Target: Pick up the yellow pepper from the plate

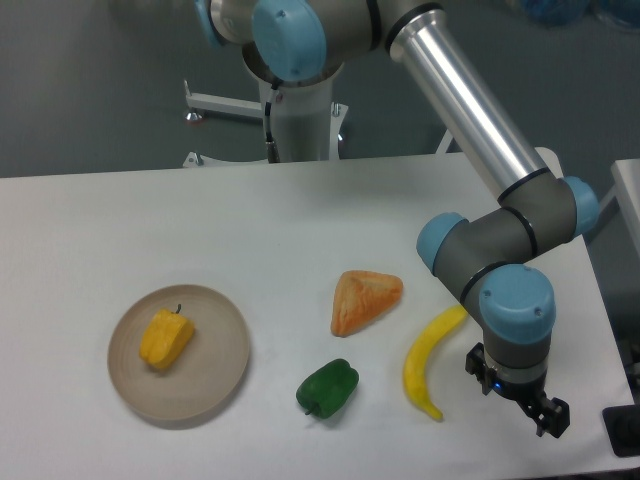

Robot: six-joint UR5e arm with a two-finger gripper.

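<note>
While the hand [548, 418] hangs well apart, the yellow pepper [166, 339] lies on the plate [218, 385].

A robot lab, most likely.
A bare white table [300, 220] stood before grey walls, toy food spread out.

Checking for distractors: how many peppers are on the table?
2: the yellow pepper lies on the plate at left; the green pepper sits on the table right of it. None appears hidden.
</note>
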